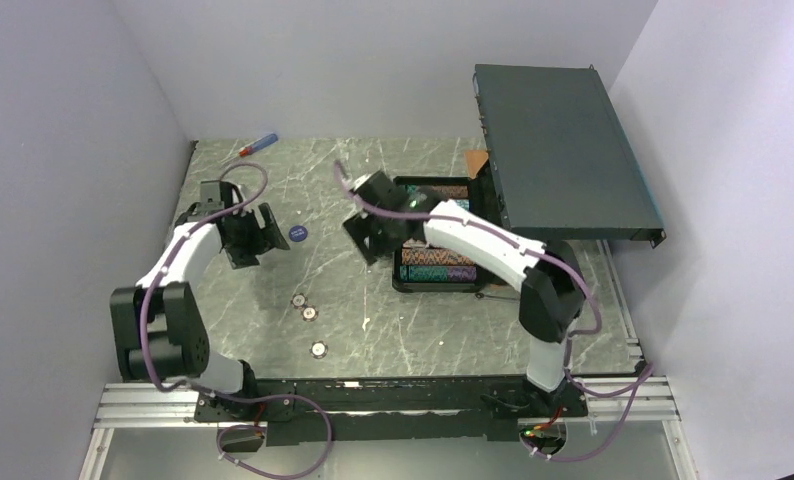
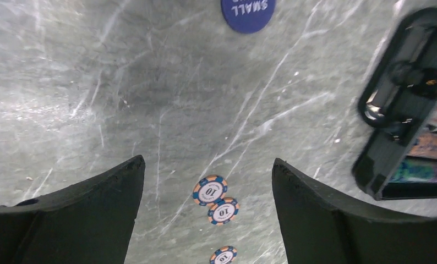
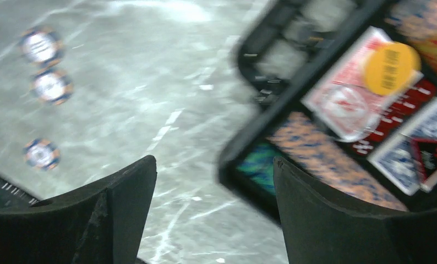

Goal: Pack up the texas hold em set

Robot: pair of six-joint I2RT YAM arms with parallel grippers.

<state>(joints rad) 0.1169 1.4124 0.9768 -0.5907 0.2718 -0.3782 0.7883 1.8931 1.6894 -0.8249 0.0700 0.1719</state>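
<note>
Here, case (image 1: 435,286) beside right end effector (image 1: 365,240), left end effector (image 1: 258,235) apart, both wide, empty.

Open case (image 1: 433,286), three loose chips (image 1: 310,313)

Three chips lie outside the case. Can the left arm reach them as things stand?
Probably yes: the left gripper is open and empty; the chips lie on the table nearby, nothing between.
</note>
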